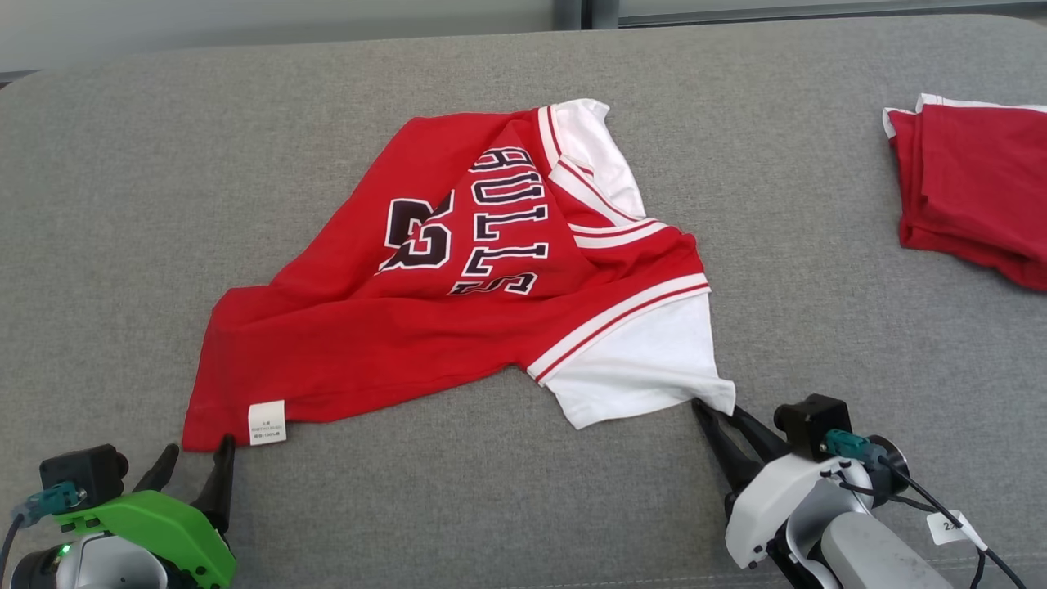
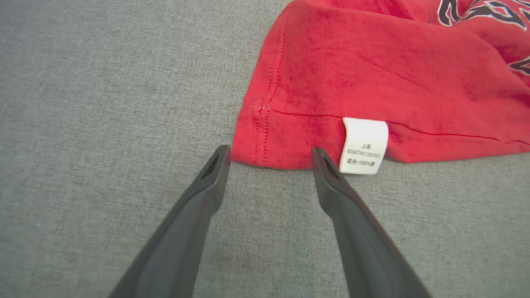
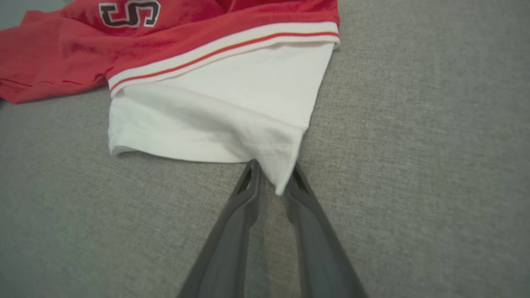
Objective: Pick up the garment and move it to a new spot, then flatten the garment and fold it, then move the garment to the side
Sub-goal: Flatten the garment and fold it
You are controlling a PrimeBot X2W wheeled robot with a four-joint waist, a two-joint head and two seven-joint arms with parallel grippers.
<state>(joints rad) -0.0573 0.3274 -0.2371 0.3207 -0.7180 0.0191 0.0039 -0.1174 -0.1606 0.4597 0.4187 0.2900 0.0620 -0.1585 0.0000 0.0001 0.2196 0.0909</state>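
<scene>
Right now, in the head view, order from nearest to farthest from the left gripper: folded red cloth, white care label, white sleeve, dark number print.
From the left gripper:
1. white care label, just beside it.
2. dark number print, mid-shirt.
3. white sleeve, right side.
4. folded red cloth, far right.

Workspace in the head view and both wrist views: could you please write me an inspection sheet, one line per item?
Surface: grey fabric surface, flat.
Job's things: red garment crumpled, not yet flattened; white care label at its near hem corner.
Clutter: second red garment, folded, at the far right.
Grippers: left gripper jaws wide open, tips at the hem corner beside the label; right gripper jaws closed on the corner of the white sleeve.
Cables: dark cable with a white tag at the right wrist, apart from the garment.
Surroundings: pale wall behind the surface.
</scene>
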